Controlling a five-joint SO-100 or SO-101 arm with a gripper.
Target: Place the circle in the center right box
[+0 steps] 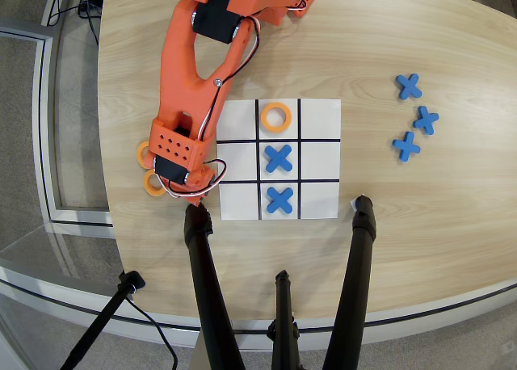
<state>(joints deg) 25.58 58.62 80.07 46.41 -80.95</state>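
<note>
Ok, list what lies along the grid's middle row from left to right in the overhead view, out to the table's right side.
Orange ring → hand, end hidden → empty left cell → blue cross → empty right cell → loose blue cross.

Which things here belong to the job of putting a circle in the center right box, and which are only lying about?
For the job:
- orange rings beside the arm
- gripper, at the end of the arm
- middle-row right cell

Lying about:
- orange ring in top middle cell
- two blue crosses on the grid
- three blue crosses off the grid
- black tripod legs
</note>
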